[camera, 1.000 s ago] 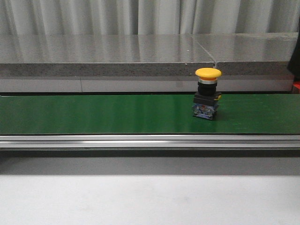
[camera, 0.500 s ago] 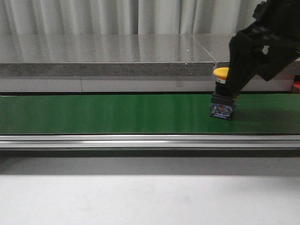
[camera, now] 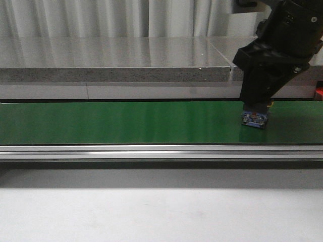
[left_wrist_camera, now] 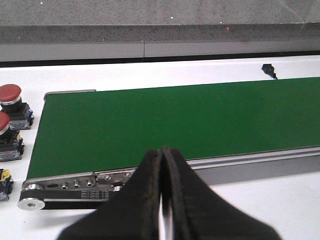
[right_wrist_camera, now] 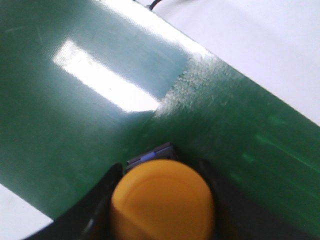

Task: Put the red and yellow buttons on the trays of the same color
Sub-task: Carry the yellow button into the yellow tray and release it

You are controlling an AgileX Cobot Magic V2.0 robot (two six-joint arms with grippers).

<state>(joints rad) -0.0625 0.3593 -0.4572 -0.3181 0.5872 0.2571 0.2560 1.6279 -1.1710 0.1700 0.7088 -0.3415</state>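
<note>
The yellow button (right_wrist_camera: 162, 205) stands on the green belt (camera: 126, 123), toward its right end. My right gripper (camera: 255, 108) is down over the button, and only the button's blue-black base (camera: 254, 119) shows under it in the front view. In the right wrist view the fingers (right_wrist_camera: 107, 190) press against both sides of the yellow cap, shut on it. My left gripper (left_wrist_camera: 162, 150) is shut and empty near the belt's roller end. Two red buttons (left_wrist_camera: 10, 95) (left_wrist_camera: 4, 127) stand on the white table beside that end. The edge of a red tray is in view at the right of the front view.
A button base with yellow on it (left_wrist_camera: 4, 181) sits at the frame edge below the red ones. An aluminium rail (camera: 151, 151) runs along the belt's front. A grey stone ledge (camera: 116, 60) and curtain lie behind. A small black cable end (left_wrist_camera: 270, 70) lies on the table beyond the belt.
The yellow button has ridden the belt to the right. My right arm came in from the upper right, dropped over the button, and now hides its cap in the front view.
</note>
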